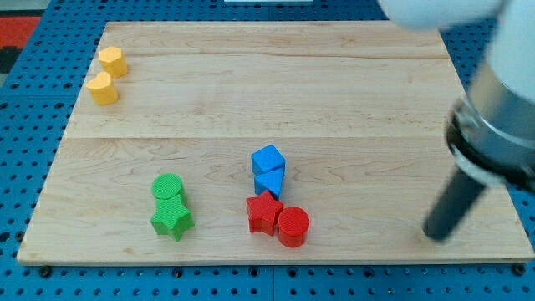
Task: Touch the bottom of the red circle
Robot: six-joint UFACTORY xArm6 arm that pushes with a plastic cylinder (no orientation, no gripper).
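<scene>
The red circle (293, 227) lies on the wooden board near the view's bottom, right of centre. It touches the red star (263, 213) on its left. My tip (435, 236) is at the end of the dark rod, on the board near its right edge. It is well to the right of the red circle, at about the same height in the view, and touches no block.
A blue cube (268, 160) and a blue triangle (269, 181) sit just above the red star. A green circle (168, 187) and a green star (172, 219) lie at bottom left. Two yellow blocks (111, 60) (103, 88) lie at top left.
</scene>
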